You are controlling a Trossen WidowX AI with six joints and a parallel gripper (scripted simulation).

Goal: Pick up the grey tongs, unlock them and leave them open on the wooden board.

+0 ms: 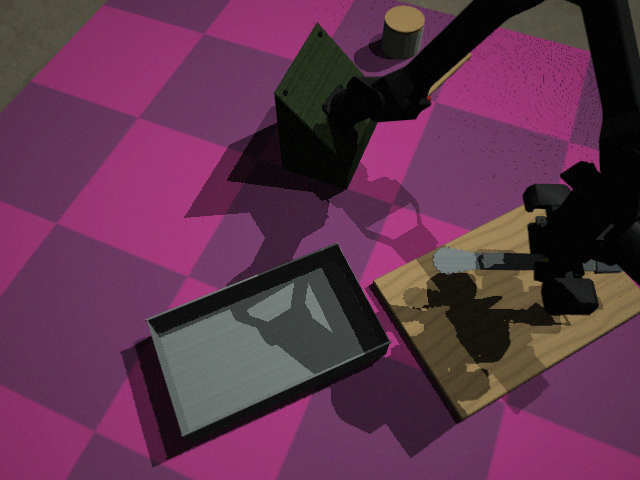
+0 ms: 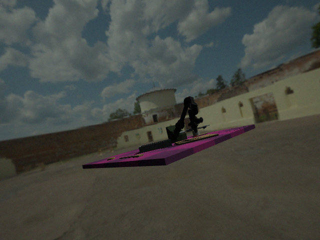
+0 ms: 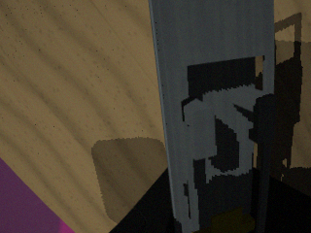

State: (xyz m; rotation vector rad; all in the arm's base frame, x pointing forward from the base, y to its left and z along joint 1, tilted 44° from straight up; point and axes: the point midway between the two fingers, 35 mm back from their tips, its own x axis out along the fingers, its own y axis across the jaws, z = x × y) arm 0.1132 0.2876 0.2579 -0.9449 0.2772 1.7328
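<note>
The grey tongs are held above the wooden board, with a gap beneath them in the exterior view. They lie roughly level, and their rounded pale end points left, towards the tin, in the top view. My gripper is shut on them around their middle. Whether their arms are locked together or spread cannot be told. The roasting tin stands left of the board, with nothing in it but shadows.
A dark green slanted block stands behind the tin, partly behind the arm. A cylinder with a tan top is at the back. A thin tan stick shows beside the arm. Small flat yellowish things lie near the table's left end in the exterior view.
</note>
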